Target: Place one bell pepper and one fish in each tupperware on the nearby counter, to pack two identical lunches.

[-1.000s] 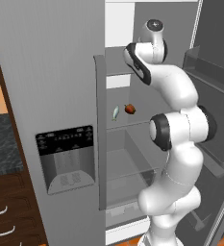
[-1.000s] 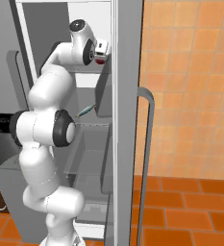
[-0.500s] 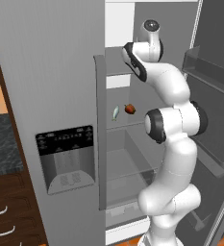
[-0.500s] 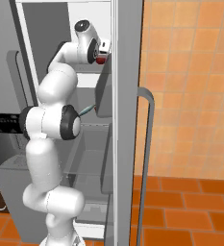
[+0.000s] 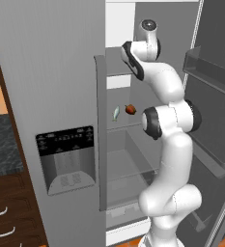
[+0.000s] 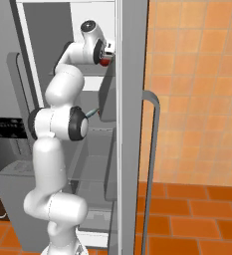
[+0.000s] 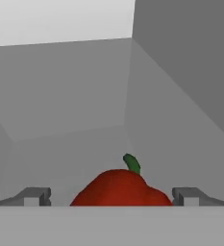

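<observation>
Grey fridge shelf [image 7: 60, 105] stretches ahead of the pincer [image 7: 111, 197]; its jaws stand wide, a red bell pepper [image 7: 120, 188] lying between the fingertips [image 7: 35, 196], unheld.

You face a grey fridge [image 5: 51, 72] with its right door [image 5: 215, 96] swung open. The closed left door carries a dark dispenser panel [image 5: 68, 157]. Inside, you see grey shelves [image 5: 126, 161] and, on the open door, a bin [image 5: 208, 67]. Orange tiles cover the wall [image 6: 197, 89] and floor [image 6: 187, 224]. Wood drawers [image 5: 7, 217] with silver handles stand at left.
</observation>
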